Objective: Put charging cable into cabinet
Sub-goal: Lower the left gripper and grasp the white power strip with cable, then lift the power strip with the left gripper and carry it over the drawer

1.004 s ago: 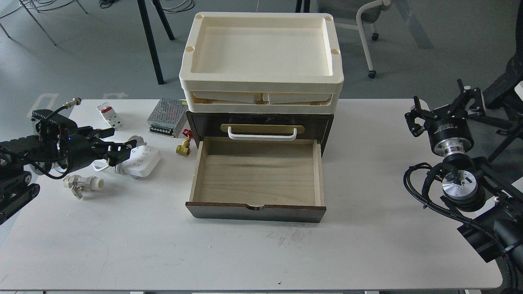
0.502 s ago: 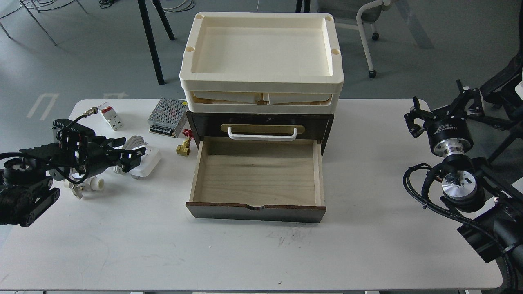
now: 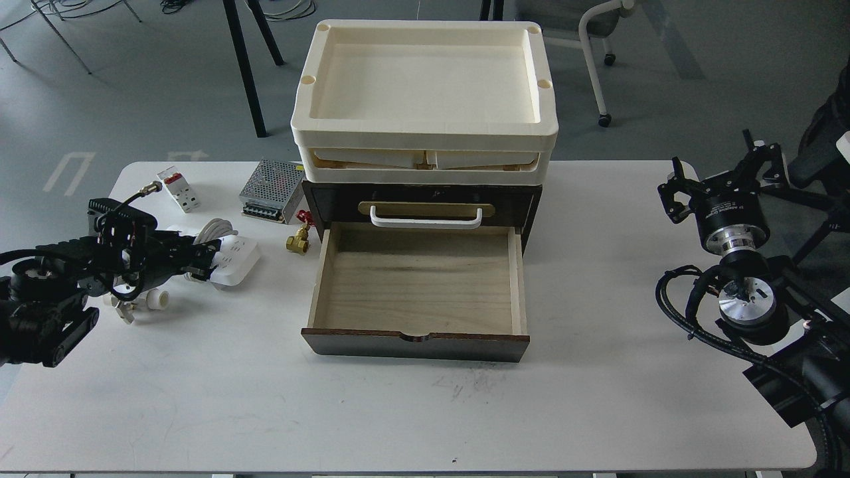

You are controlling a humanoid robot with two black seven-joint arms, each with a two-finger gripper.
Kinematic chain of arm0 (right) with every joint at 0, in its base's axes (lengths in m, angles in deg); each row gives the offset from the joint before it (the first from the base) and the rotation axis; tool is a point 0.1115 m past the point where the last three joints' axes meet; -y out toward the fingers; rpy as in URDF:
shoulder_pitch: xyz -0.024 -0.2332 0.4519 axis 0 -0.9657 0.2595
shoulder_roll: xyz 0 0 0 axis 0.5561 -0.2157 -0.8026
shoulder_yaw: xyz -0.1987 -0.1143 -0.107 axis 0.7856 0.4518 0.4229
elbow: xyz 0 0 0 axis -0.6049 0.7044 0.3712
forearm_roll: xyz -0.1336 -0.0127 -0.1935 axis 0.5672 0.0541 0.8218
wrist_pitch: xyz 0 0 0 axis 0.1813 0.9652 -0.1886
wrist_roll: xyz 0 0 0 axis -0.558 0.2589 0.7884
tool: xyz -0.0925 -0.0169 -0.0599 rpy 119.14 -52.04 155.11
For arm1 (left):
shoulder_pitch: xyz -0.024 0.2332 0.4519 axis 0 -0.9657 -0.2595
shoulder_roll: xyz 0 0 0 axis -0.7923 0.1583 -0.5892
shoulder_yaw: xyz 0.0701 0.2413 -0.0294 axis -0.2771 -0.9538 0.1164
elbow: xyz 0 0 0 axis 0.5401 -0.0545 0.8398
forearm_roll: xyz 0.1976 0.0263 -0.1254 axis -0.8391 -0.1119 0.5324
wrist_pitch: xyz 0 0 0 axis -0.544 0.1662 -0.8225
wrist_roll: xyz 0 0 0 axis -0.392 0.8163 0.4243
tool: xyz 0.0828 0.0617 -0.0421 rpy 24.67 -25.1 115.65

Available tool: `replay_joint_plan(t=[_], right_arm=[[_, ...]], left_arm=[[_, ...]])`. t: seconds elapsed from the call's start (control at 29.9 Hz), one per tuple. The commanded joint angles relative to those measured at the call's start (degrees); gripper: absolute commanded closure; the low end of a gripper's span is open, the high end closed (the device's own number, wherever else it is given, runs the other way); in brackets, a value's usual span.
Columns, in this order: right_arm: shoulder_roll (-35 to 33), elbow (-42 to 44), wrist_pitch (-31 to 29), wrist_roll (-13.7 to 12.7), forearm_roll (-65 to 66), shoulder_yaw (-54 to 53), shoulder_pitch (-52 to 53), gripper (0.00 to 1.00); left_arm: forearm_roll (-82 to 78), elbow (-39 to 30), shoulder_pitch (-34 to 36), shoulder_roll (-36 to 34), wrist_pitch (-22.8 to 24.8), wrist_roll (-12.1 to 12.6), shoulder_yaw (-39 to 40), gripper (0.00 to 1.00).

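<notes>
Reaching in from the left edge, the left gripper (image 3: 199, 255) lies low over the table (image 3: 199, 398) with its dark fingers against the near end of the charging cable (image 3: 232, 257); whether they are clamped on it or only touching cannot be told from this view. The cable, a white power strip with its cord coiled around it, sits on the table right at the fingertips, its free end pointing away from the gripper toward the cabinet. Just below the gripper lies a small white plastic fitting (image 3: 143, 302). Beyond it, farther back on the table, stand a small white block with a red switch (image 3: 178, 189) and a perforated metal box (image 3: 272, 191). A little brass valve (image 3: 297, 240) rests past the cable's far end, just beside the cabinet (image 3: 418, 199). The cabinet's lower drawer (image 3: 417, 282) is pulled out, pale wood showing inside. Cream trays (image 3: 425, 93) are stacked on top. Far off on the opposite side, the right gripper (image 3: 724, 174) hangs above the table's right edge, fingers spread, holding nothing.
</notes>
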Motion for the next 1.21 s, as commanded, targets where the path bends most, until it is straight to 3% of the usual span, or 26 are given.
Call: replay_joint_plan(t=[0.0, 0.13, 0.47, 0.67, 0.74, 0.94, 1.17], right_arm=[[-0.09, -0.27, 0.00, 0.00, 0.00, -0.02, -0.08, 0.00], [-0.09, -0.27, -0.27, 0.00, 0.08, 0.60, -0.35, 0.00], [0.00, 0.17, 0.96, 0.00, 0.17, 0.51, -0.17, 0.00], [0.00, 0.17, 3.25, -0.09, 0.17, 0.51, 0.27, 0.00], [0.00, 0.35, 3.34, 0.00, 0.17, 0.51, 0.35, 0.00], [0.00, 0.35, 3.34, 0.00, 0.17, 0.33, 0.44, 0.00], [0.52, -0.44, 3.25, 0.00, 0.17, 0.60, 0.27, 0.00]], left_arm=[[0.52, -0.28, 0.35, 0.00, 0.02, 0.00, 0.35, 0.94], [1.14, -0.72, 2.37, -1.31, 0.02, 0.00, 0.44, 0.95], [6.15, -2.39, 4.92, -13.00, -0.07, 0.00, 0.97, 0.95], [14.66, -5.98, 11.94, -19.85, 0.45, 0.00, 0.97, 0.95], [17.30, -9.84, 15.72, -22.83, 2.55, 0.00, 0.97, 0.95], [26.18, -29.42, 28.90, -32.42, 15.30, 0.00, 3.34, 0.95], [26.02, -56.06, 35.42, -37.79, 18.91, 0.00, 4.49, 0.95]])
